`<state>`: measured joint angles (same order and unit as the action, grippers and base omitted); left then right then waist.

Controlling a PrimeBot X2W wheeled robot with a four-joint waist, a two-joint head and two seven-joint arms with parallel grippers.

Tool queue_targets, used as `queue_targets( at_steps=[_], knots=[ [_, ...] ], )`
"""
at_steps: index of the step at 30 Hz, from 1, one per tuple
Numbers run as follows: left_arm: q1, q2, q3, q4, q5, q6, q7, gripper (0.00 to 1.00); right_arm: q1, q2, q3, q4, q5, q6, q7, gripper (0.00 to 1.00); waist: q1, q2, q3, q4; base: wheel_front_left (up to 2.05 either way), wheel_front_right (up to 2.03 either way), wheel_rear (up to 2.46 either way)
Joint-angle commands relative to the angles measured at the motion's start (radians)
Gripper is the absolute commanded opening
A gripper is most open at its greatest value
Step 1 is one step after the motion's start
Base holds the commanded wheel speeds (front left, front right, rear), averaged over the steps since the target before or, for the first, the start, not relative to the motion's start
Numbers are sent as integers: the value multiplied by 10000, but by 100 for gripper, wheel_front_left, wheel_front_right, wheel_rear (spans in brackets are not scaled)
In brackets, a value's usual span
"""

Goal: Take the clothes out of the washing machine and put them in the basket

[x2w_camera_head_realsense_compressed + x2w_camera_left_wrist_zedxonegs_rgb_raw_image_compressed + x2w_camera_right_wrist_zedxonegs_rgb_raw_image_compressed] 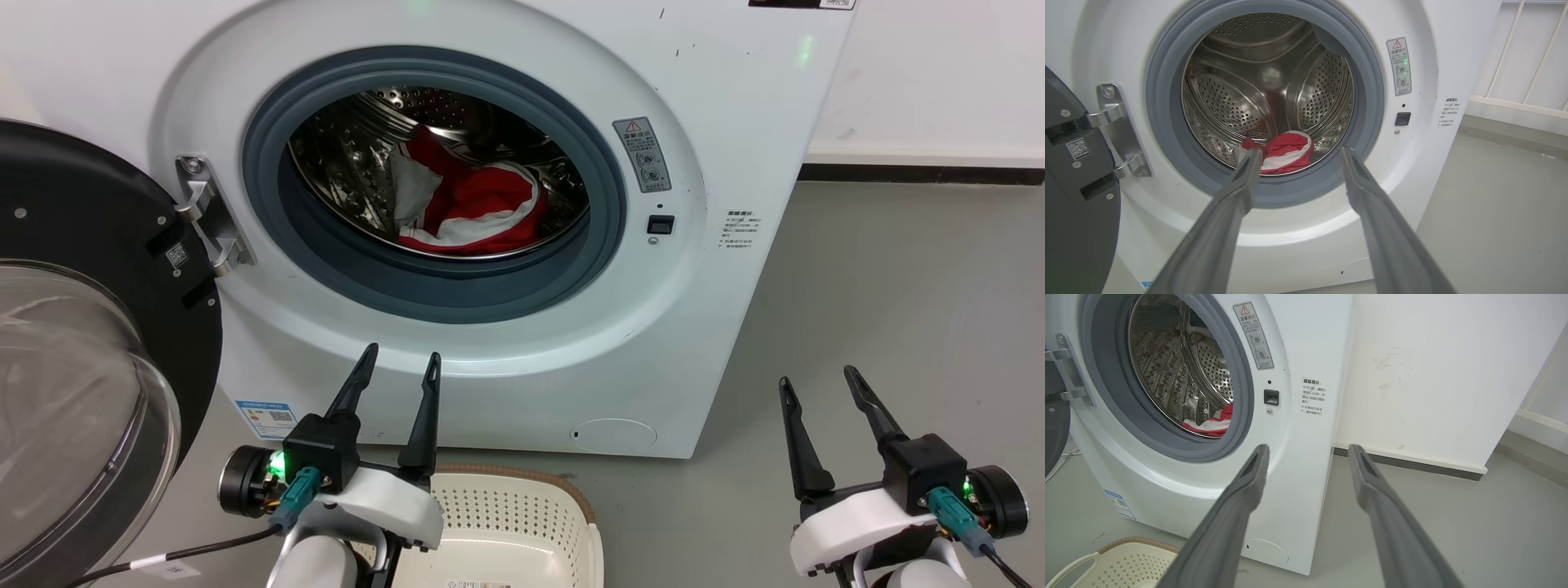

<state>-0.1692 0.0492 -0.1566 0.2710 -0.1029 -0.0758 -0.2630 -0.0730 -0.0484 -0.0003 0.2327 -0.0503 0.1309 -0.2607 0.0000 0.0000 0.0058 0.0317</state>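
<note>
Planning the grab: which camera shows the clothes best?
Head view: the clothes show largest, unblocked. Left wrist view has them smaller, partly behind a finger; right wrist view catches an edge of them.

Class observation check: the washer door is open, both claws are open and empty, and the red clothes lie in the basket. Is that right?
No. The head view shows the red clothes lying in the washing machine drum, not in the basket; the rest stands.

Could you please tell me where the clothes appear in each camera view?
Head view: clothes upper centre, low in the drum.
Left wrist view: clothes at centre, on the drum's floor.
Right wrist view: clothes left of centre, behind the grey ring.
Shared landmark: warning sticker right of the ring.
</note>
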Motion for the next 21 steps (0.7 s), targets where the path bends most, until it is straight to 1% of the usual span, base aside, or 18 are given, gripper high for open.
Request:
queue_targets(
  at_steps=[1,7,11,15,21],
  knots=[
    [-91,19,17,-7,-46,38,-27,100,-137,-33,5,30,43,-5,-42,100,0,0,5,-1,0,0,0],
    [-147,19,44,-32,-14,40,-27,100,-156,-33,4,37,77,-5,-43,100,0,0,83,11,0,0,0],
    [-366,19,105,-46,17,72,-25,100,-265,-31,23,-87,77,-5,-13,100,0,0,358,21,0,0,0],
    [-767,18,229,-54,11,136,-27,100,-470,-31,98,-332,92,-5,33,100,0,0,869,-48,0,0,0],
    [-1752,18,518,141,123,191,-25,100,-869,-28,258,-847,136,-5,127,100,0,0,1916,-241,0,0,0]
  ],
)
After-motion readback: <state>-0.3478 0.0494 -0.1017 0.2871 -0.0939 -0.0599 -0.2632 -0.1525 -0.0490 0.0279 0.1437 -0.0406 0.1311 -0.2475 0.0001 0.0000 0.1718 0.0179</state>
